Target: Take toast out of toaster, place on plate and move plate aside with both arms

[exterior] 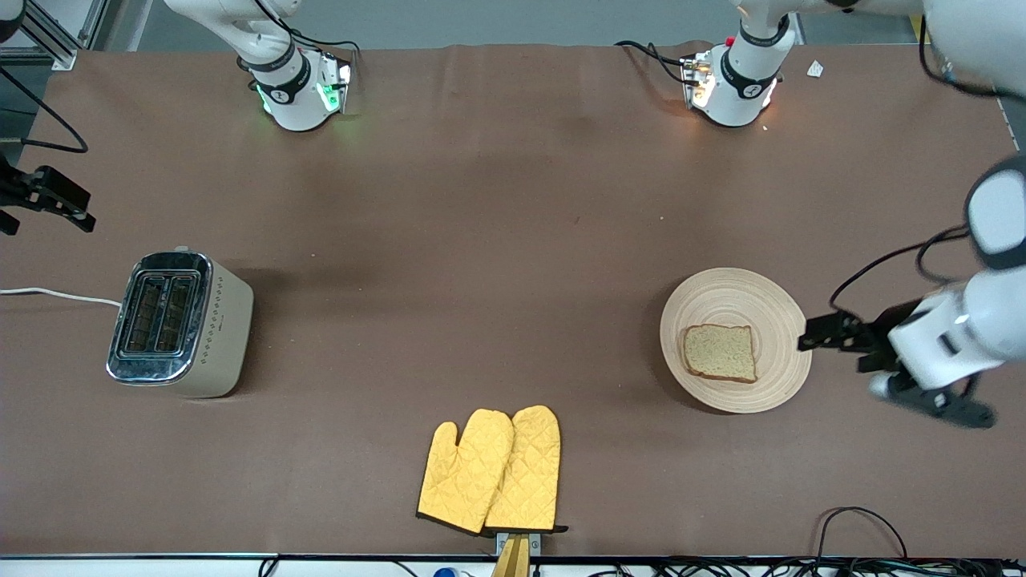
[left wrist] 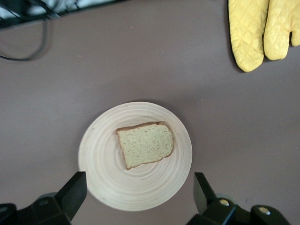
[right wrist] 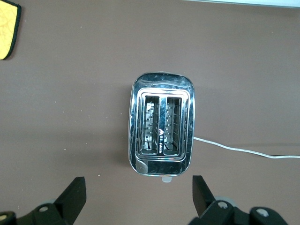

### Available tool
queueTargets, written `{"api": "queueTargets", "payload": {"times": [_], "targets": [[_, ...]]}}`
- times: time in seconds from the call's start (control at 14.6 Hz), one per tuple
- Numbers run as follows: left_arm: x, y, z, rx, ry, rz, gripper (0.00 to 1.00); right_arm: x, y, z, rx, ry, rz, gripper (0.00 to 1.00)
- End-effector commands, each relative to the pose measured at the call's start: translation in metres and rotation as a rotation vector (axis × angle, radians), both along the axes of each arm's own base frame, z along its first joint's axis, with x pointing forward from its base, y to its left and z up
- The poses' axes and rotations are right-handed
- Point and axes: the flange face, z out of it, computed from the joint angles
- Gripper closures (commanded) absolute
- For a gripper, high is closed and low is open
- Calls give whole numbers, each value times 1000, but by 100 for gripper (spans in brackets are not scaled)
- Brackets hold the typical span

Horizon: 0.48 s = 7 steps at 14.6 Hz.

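At the right arm's end of the brown counter (exterior: 497, 240), we see the right gripper (exterior: 48, 196) hanging in the air above the counter near the two-slot toaster (exterior: 180, 323), its fingers (right wrist: 75, 194) spread wide apart with nothing between them; the right wrist view looks straight down into the toaster's empty chrome slots, and a white power cord (exterior: 56, 294) trails from the toaster toward the counter's edge. Midway along the counter, at the edge nearest the front camera, a pair of yellow quilted oven mitts (exterior: 490, 470) lies flat, side by side and overlapping. Toward the left arm's end, the round, ring-grooved wooden plate (exterior: 721, 292) sits on the counter with the slice of toast (exterior: 719, 353) lying flat on it, on the half of the plate nearer the front camera and inside its rim. The left gripper (exterior: 817, 335) is high above the counter, past the plate's rim on the side toward the left arm's end, its fingers (left wrist: 72, 192) open wide and, in the left wrist view, framing the plate's edge from above.
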Motion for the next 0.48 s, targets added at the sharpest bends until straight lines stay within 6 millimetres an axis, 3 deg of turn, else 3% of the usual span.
{"api": "queueTargets", "payload": {"times": [0.0,0.21,0.41], "targets": [[-43,14,70,39,-50,71,0,4,-7,6,2,9,-7,0],[-83,19,93,58,18,164,0,3,-7,5,10,13,-11,0],[-120,20,87,120,-16,197,0,2,-1,-4,20,58,3,0]]}}
